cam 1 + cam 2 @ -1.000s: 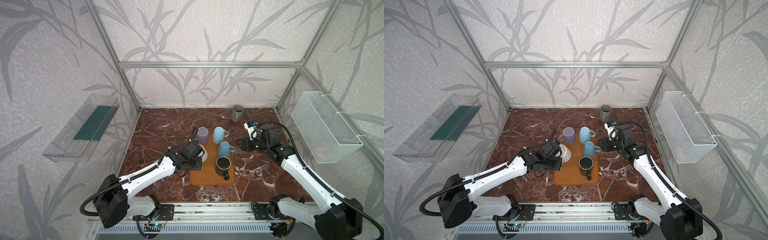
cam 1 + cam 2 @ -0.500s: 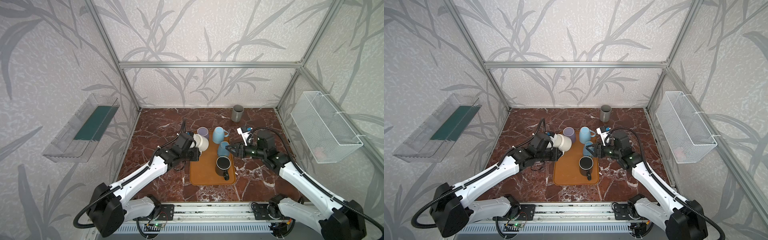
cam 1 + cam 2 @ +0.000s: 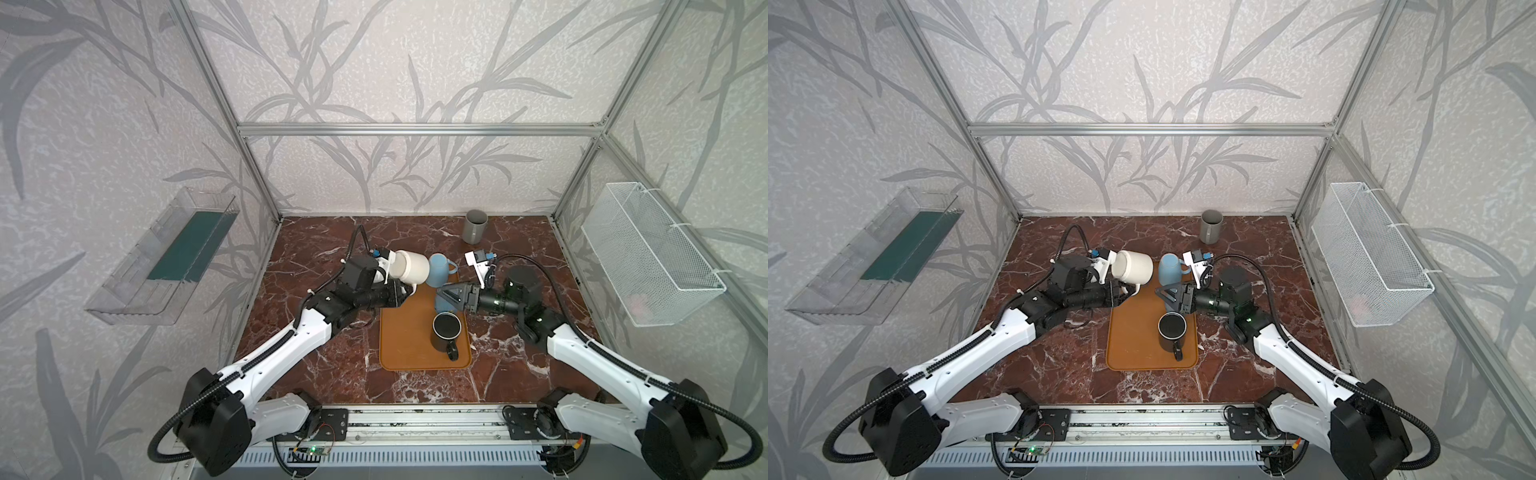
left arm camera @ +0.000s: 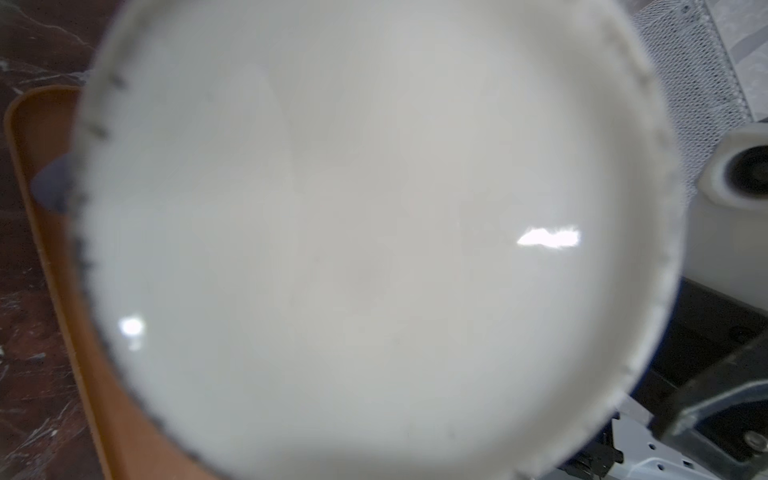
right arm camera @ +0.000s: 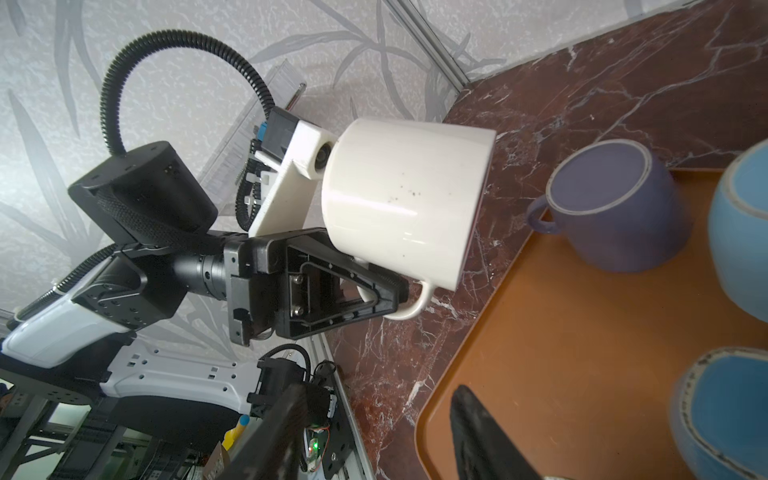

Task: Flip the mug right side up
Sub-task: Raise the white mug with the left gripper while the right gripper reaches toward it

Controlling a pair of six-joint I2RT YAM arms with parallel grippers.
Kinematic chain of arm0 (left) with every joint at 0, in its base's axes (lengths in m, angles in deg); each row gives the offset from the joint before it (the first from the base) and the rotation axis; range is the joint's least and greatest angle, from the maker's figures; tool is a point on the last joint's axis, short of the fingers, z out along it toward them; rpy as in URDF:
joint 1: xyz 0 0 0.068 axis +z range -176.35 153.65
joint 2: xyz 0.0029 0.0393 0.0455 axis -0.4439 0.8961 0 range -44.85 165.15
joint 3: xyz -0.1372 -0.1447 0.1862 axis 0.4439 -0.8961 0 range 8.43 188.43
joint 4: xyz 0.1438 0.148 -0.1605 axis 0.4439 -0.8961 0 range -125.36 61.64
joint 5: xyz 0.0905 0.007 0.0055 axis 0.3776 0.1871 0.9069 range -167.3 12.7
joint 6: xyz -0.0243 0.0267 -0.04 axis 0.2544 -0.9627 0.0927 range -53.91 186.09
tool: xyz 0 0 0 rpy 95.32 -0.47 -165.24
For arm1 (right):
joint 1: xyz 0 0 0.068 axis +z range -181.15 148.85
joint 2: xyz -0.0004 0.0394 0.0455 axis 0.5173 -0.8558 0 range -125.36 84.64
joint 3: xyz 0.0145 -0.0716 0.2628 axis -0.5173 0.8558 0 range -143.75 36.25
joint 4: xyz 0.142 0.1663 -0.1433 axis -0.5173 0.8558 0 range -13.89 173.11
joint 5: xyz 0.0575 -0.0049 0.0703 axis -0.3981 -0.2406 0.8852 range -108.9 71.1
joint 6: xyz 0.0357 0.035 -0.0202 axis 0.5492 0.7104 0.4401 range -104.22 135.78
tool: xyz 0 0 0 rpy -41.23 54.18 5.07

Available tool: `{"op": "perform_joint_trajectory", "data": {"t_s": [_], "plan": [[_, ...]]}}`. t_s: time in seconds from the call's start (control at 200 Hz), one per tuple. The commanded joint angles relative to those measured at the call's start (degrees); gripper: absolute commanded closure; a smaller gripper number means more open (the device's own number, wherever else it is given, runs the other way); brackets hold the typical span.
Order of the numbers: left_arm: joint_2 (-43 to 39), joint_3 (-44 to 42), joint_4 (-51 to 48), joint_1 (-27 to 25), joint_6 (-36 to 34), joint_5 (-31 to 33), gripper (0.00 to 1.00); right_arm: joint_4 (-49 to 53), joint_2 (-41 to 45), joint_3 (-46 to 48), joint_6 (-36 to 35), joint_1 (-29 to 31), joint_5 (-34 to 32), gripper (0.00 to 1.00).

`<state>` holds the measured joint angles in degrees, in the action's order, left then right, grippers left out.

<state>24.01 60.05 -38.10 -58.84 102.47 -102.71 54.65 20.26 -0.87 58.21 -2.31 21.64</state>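
On red marble table (image 3: 332, 365), above orange tray's (image 3: 407, 345) far-left corner: holds white mug (image 3: 411, 266) sideways, handle clamped in left end effector (image 3: 405, 291). Looks half turned; needs uprighting, then set-down. Right end effector (image 3: 442, 293) part-open, apparently empty.

No legible text, no label, brand, number or sign readable on anything in any view
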Motion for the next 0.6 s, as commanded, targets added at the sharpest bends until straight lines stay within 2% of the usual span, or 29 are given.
{"op": "perform_joint_trajectory", "data": {"t_s": [0.0,0.22,0.595], "plan": [[-1.36,3.21,10.85,0.94,2.11,-6.35,1.00,-8.83,-1.32,1.14,4.37,0.30,1.87,0.43],[-1.62,2.23,18.79,2.12,6.47,-11.29,1.00,-17.35,-4.45,1.67,10.06,0.34,3.21,0.43],[-2.39,-1.38,30.51,2.18,11.95,-15.72,1.00,-34.73,-8.49,2.85,20.94,0.30,1.85,0.46]]}}
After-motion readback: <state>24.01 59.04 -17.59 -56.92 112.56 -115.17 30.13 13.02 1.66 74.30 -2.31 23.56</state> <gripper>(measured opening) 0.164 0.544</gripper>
